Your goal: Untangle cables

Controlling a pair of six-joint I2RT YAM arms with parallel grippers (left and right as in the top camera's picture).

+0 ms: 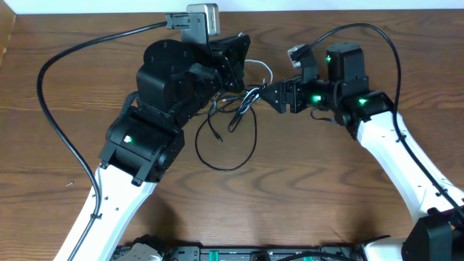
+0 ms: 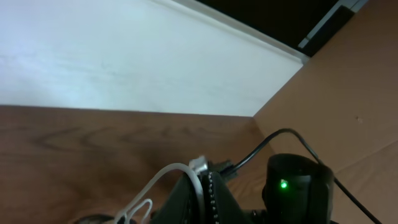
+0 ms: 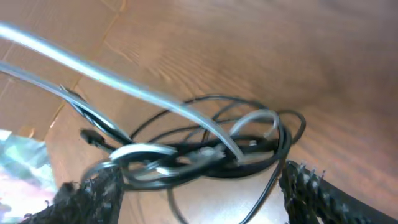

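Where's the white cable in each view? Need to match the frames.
Overhead: the white cable is a small loop at top centre.
Left wrist: white cable at the bottom, left of centre, arcing down to the lower edge.
Right wrist: white cable is a blurred pale streak from upper left into the central tangle.
Shared landmark: the wooden table, visible in all three.
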